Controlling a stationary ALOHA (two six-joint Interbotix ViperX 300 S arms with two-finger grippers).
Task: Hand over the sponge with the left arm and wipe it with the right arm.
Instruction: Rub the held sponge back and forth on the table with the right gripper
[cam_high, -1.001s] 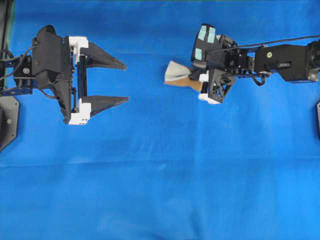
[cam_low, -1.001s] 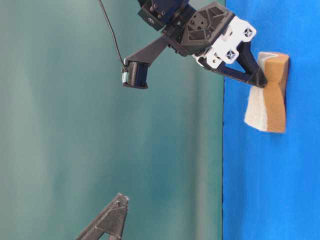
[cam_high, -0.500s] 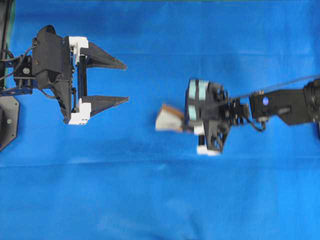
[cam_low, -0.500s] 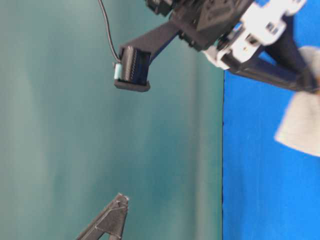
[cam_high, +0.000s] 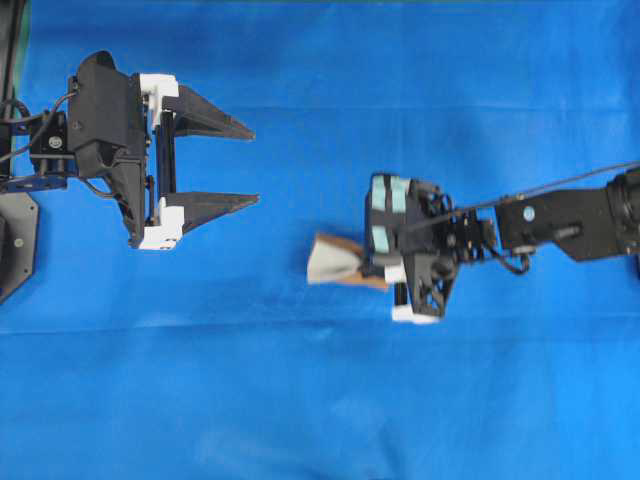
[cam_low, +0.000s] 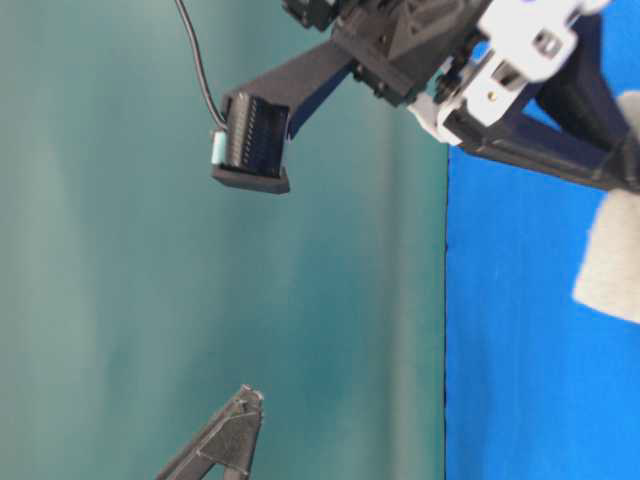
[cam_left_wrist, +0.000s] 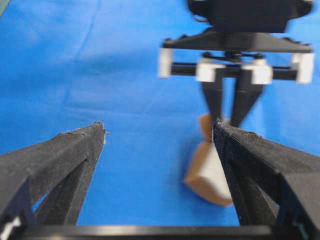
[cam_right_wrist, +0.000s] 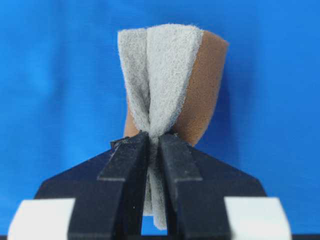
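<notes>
Overhead exterior view gave us a table (cam_high: 300, 400) covered edge to edge in bright blue cloth, faintly creased, with a dark strip at the upper left corner. At the left of the frame our left arm (cam_high: 100, 140) held its fingers (cam_high: 205, 162) spread wide with nothing between them. Right of centre, our right arm (cam_high: 560, 215) reached in from the right edge, teal patches on its wrist housing, its fingers (cam_high: 385, 270) pinched on the sponge (cam_high: 335, 262), which lay well apart from the left fingers.

Table-level exterior view added what the overhead one could not: a plain teal-green wall (cam_low: 200, 300) behind the table, and a black cable running off the right arm. Only a pale corner of the sponge showed there, at the right edge.

Right wrist-mounted view showed the grip closely: the grey face folded inward, squeezed at the middle, the orange-brown layer outside.

Left wrist-mounted view was blurred, with the sponge ahead, near the right-hand finger.
</notes>
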